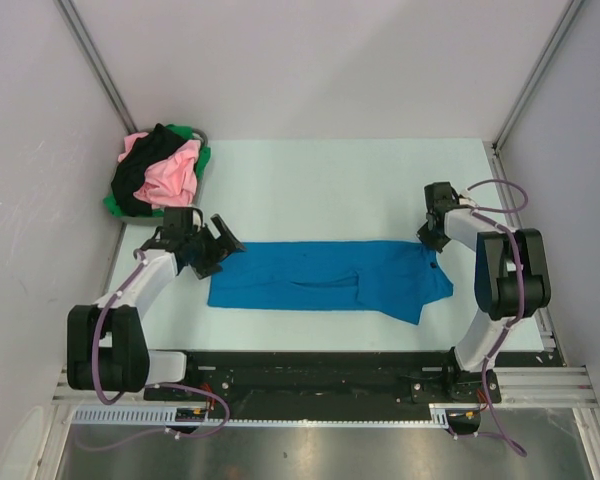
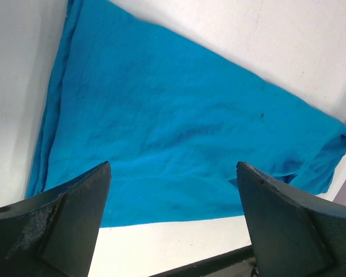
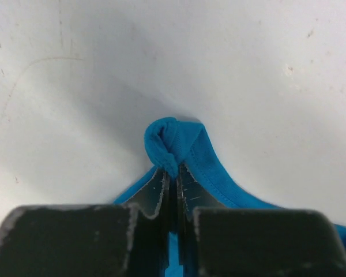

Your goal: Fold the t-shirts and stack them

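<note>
The bright blue short-sleeved cotton t-shirt is spread as a long flat band across the pale desk, parallel to the near edge and closer to it than to the far edge. At the right end, a small bunched fold of the shirt's edge is clamped between the tightly closed fingers of the right pincer. The left pincer is held wide open just beside the band's left end, and nothing is gripped by it. A heap of pink, black and green cotton t-shirts is seen at the far left corner. The folding of the blue shirt is judged to be under way, with a crosswise fold yet to be made. For the next move, the right end would probably be swung toward the far edge by the right pincer alone, while the left pincer stays open.
</note>
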